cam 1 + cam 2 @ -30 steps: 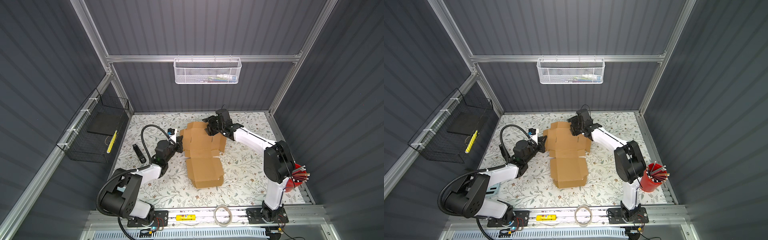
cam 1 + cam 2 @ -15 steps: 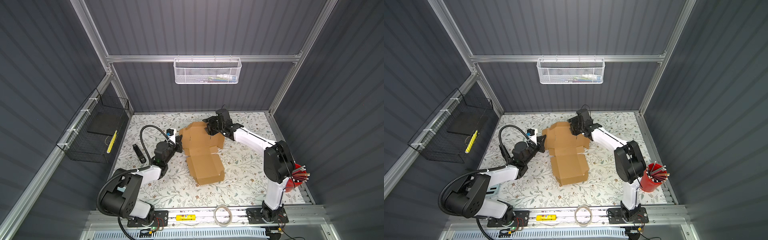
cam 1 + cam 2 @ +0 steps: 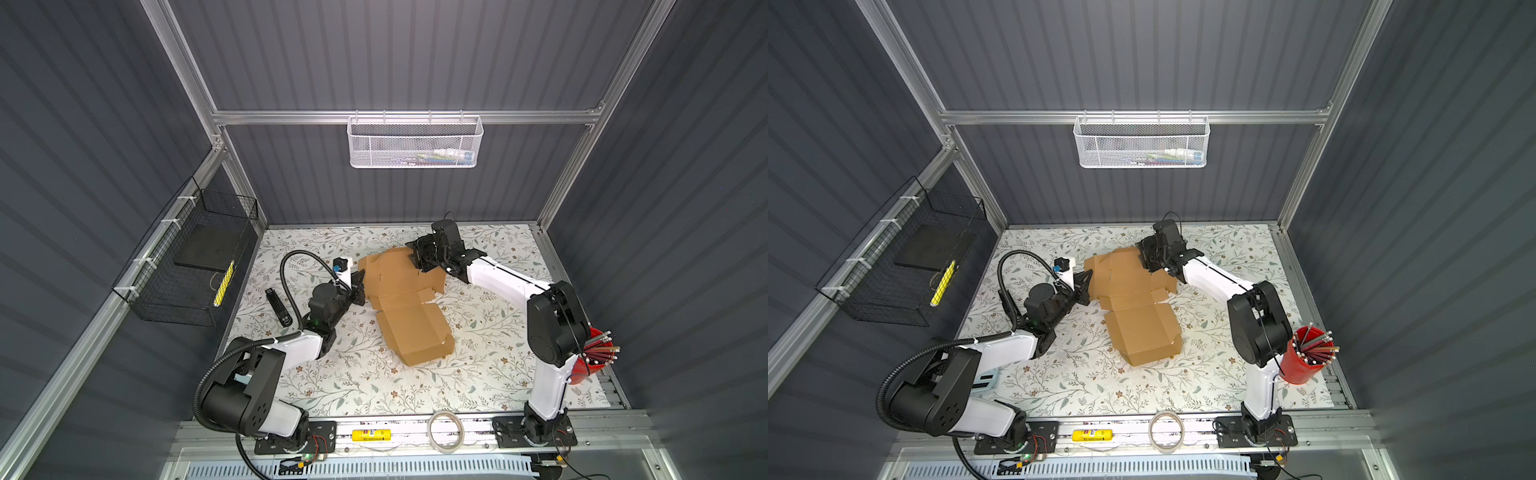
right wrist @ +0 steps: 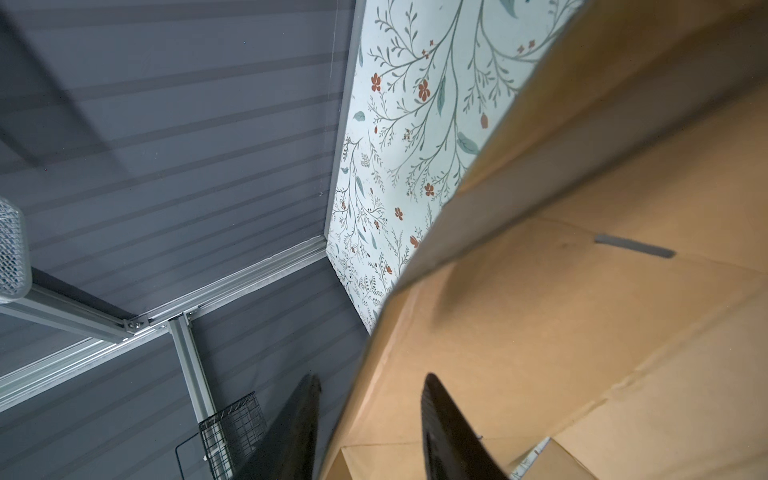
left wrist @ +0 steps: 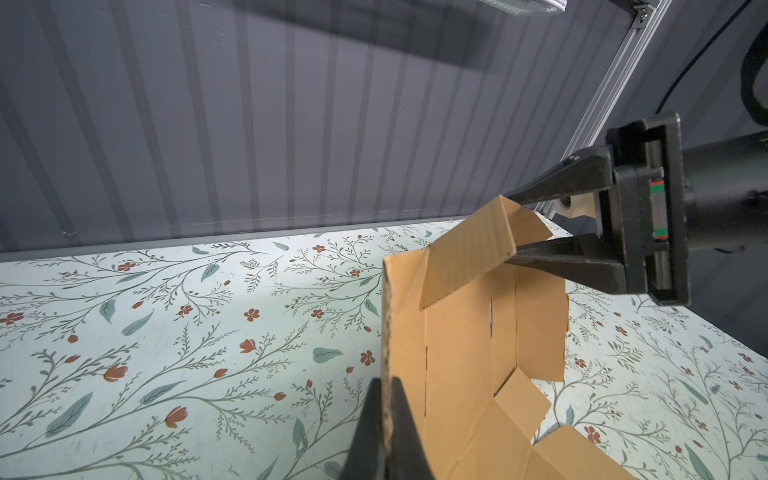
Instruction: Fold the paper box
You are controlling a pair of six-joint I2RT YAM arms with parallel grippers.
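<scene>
Cardboard first: the paper box (image 3: 405,307) lies half formed near the middle of the bench (image 3: 498,374). In both top views its long axis runs from about 5 o'clock, nearest you, to 11 o'clock at the back.

Nearest you, the near panel (image 3: 415,336) lies low at 5 o'clock, and neither arm touches it. Farther in you reach the open tray part. There the left gripper (image 5: 384,399) comes in from 9 o'clock, its jaws pressed together on the raised side edge of the cardboard and pinching it upright.

Farthest back, at 1 o'clock of the sheet, the far flap (image 5: 465,253) stands tilted up, and the right gripper (image 5: 510,230) reaches it from 3 o'clock. Its jaws are spread, one on each face of that flap. The right wrist view shows a gap between the board and one jaw, so I judge them astride it, not clamped.

Your next move turns on this: the flap sits between the right jaws, edge-on to them, and the right arm is the nearer one. The left arm only anchors the opposite side. You would want to close on the flap and swing it inward toward 7 o'clock, over the tray. The near panel is free, so the sheet could pivot about the left pinch.
</scene>
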